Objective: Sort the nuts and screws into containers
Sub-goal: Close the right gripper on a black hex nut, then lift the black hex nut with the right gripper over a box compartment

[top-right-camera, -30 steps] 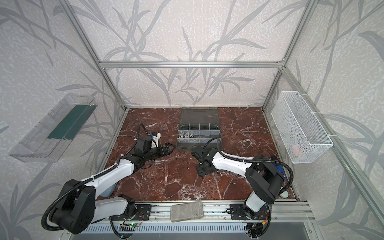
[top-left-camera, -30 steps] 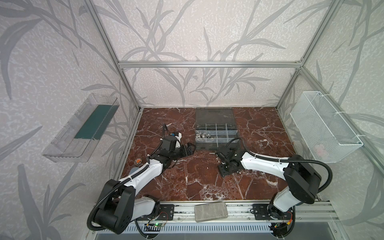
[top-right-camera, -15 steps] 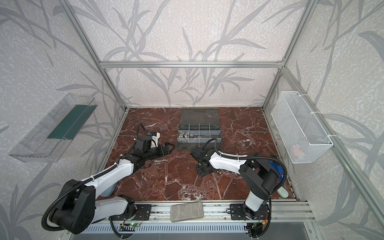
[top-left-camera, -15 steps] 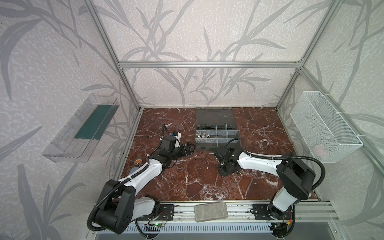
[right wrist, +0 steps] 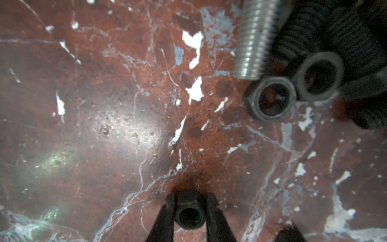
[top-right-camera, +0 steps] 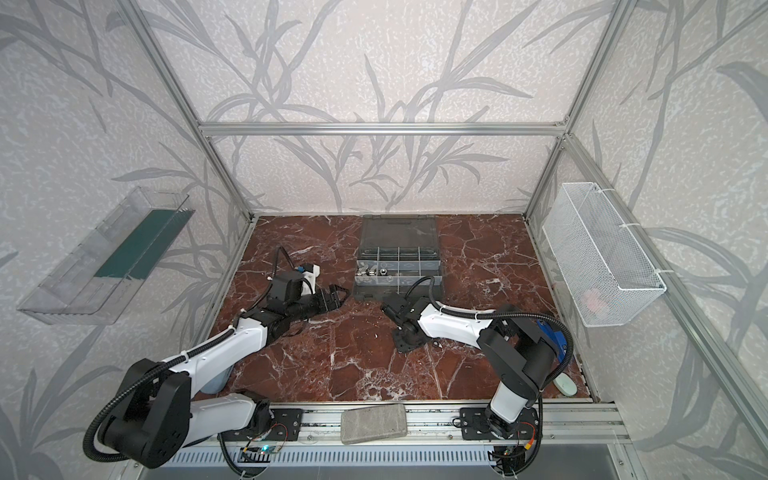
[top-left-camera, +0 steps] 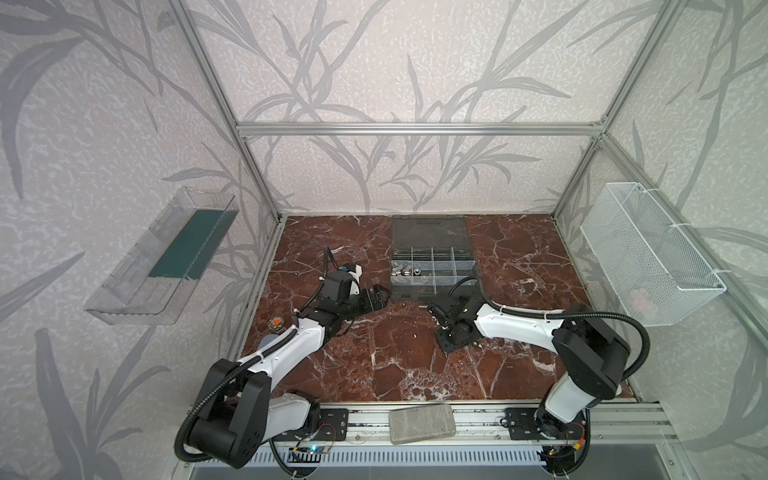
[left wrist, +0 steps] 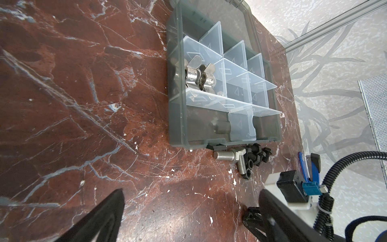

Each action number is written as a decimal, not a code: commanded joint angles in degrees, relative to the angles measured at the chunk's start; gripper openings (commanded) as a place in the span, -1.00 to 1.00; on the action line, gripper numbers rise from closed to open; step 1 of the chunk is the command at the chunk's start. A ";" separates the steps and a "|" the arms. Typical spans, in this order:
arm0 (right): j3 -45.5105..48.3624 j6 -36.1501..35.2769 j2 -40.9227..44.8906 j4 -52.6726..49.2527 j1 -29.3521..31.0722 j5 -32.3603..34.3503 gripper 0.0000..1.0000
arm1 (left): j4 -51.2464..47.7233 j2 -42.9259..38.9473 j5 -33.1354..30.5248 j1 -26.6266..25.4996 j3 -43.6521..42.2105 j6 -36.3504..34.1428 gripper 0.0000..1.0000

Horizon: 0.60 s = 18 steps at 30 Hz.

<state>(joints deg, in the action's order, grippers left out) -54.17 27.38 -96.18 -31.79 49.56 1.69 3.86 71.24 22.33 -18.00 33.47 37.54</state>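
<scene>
Pinching a small black nut [right wrist: 189, 216] in the right tool [right wrist: 189, 200], fingers [right wrist: 166, 213] drawn close against two sides of it, low over the red marble table [right wrist: 104, 125]. Working at about 6 o'clock of the organizer case [top-left-camera: 430, 232], just off its near wall; case itself at 12 o'clock of the table, lid laid back. Close beside the held nut, loose on the table: two more black nuts [right wrist: 271, 97], silver screws [left wrist: 226, 156] and short black screws [left wrist: 259, 154], touching one another in a small pile [left wrist: 247, 161] just outside that same wall. Holding the left tool [left wrist: 190, 191] spread wide with nothing between its fingers, near 8 o'clock of the case and pointed toward it, apart from the pile. Already in a clear cell [left wrist: 211, 62] on the case's 9 o'clock side: silver wing nuts [left wrist: 199, 77], bunched together. Cannot tell whether the held nut touches the table.
</scene>
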 commanded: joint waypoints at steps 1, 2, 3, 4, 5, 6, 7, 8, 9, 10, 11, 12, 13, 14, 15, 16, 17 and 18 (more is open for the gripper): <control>-1.23 -0.74 0.72 -1.08 0.11 0.59 -0.83 | 0.36 -0.36 -0.18 0.42 0.20 0.35 0.96; -1.61 -1.20 1.26 -1.25 -0.05 0.59 -0.87 | 0.35 -0.31 -0.17 0.42 0.18 0.36 0.96; -2.07 -1.91 1.89 -1.18 -0.40 0.24 -0.90 | 0.36 -0.31 -0.10 0.42 0.16 0.34 0.96; -2.76 -3.03 2.86 -1.03 -0.82 -0.26 -0.92 | 0.36 -0.33 -0.09 0.49 0.18 0.34 0.96; -3.49 -4.09 3.82 -0.84 -1.28 -0.71 -0.94 | 0.36 -0.30 -0.05 0.51 0.19 0.26 0.96; -4.50 -5.28 4.69 -0.93 -2.11 -0.89 -0.94 | 0.43 -0.29 0.00 0.51 0.16 0.26 0.96; -5.55 -6.49 5.31 -0.99 -2.86 -0.99 -0.96 | 0.45 -0.24 -0.07 0.58 0.10 0.32 0.96; -6.66 -7.80 5.84 -1.03 -3.91 -1.01 -0.97 | 0.67 -0.24 -0.13 0.60 0.03 0.40 0.96; -7.97 -9.48 6.13 -1.06 -5.25 -1.52 -0.97 | 0.86 -0.16 -0.18 0.60 -0.03 0.52 0.96; -9.18 -10.71 6.21 -1.30 -6.49 -2.09 -0.98 | 0.98 -0.18 -0.18 0.64 -0.10 0.52 0.96; -10.62 -12.12 6.10 -1.59 -7.89 -2.71 -0.98 | 1.05 -0.17 -0.13 0.68 -0.16 0.53 0.96; -12.20 -13.56 5.81 -1.78 -9.21 -3.21 -0.98 | 0.89 -0.13 -0.09 0.68 -0.11 0.57 0.96; -13.50 -14.66 5.52 -1.83 -10.27 -3.45 -0.98 | 0.94 -0.14 -0.09 0.73 -0.18 0.66 0.96; -14.93 -15.84 5.00 -1.71 -11.59 -3.58 -0.98 | 1.04 -0.15 0.00 0.77 -0.25 0.70 0.96; -16.36 -16.84 4.37 -1.10 -12.78 -3.63 -0.98 | 1.11 -0.22 0.06 0.77 -0.33 0.78 0.96; -17.45 -17.64 3.66 -0.30 -13.78 -3.65 -0.98 | 1.14 -0.16 0.08 0.77 -0.31 0.84 0.96; -18.71 -18.48 2.72 0.71 -14.93 -3.65 -0.98 | 1.22 -0.26 0.08 0.79 -0.29 0.93 0.96; -20.42 -18.81 1.50 1.17 -16.24 -3.91 -0.98 | 1.26 -0.29 0.09 0.86 -0.34 0.96 0.96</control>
<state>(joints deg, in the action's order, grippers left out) -71.66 12.88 -92.47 -31.88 35.48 -1.21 3.92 71.24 22.35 -17.54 33.47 37.74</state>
